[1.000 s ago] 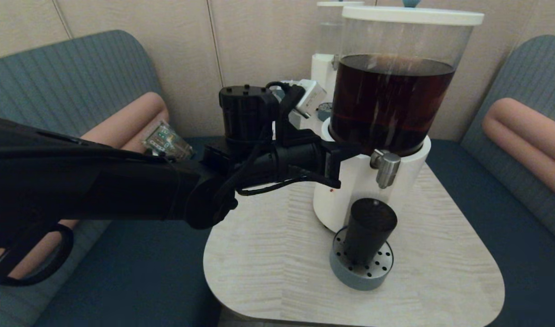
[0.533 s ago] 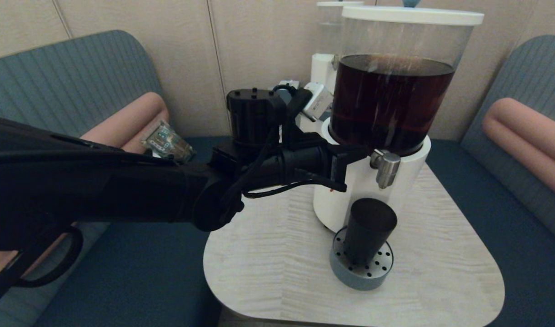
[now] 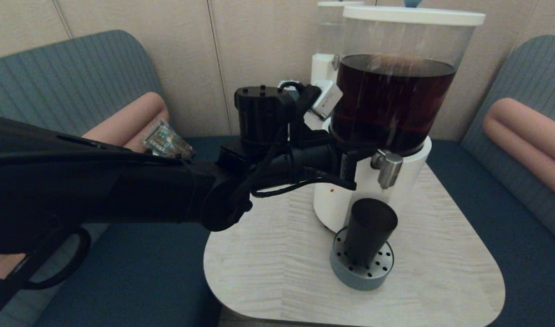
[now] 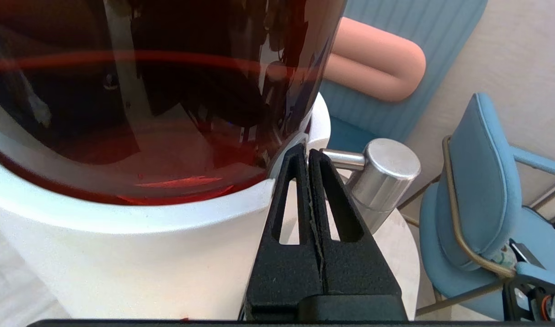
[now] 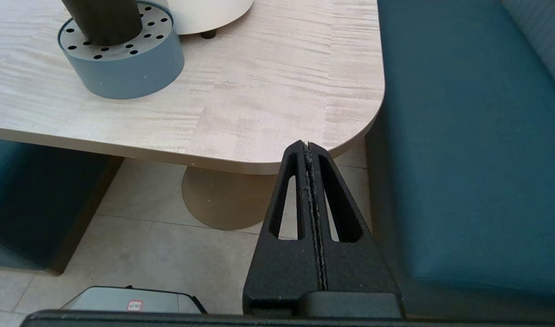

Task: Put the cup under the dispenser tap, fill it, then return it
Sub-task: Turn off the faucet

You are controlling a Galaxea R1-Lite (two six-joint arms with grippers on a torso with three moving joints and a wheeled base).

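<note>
The black cup (image 3: 369, 230) stands upright on a grey perforated drip tray (image 3: 350, 278), directly below the steel dispenser tap (image 3: 388, 169) of the big dispenser (image 3: 392, 104) holding dark brown liquid. My left gripper (image 3: 366, 153) is shut with nothing in it, level with the tap and just to its left. In the left wrist view its tips (image 4: 306, 152) sit against the thin steel stem joining the tap (image 4: 386, 175) to the white base. The right gripper (image 5: 307, 146) is shut and empty, low beside the table's front right corner; the cup's base (image 5: 105, 18) shows there.
A smaller white dispenser (image 3: 325, 59) with clear contents stands behind the big one. The round-cornered light wood table (image 3: 277, 272) sits between blue benches with pink bolsters (image 3: 527, 136). A blue chair (image 4: 477, 190) shows beyond the tap in the left wrist view.
My left arm has moved right toward the tap, its shut gripper closing the gap to the tap's stem. The cup and tray have not moved.
</note>
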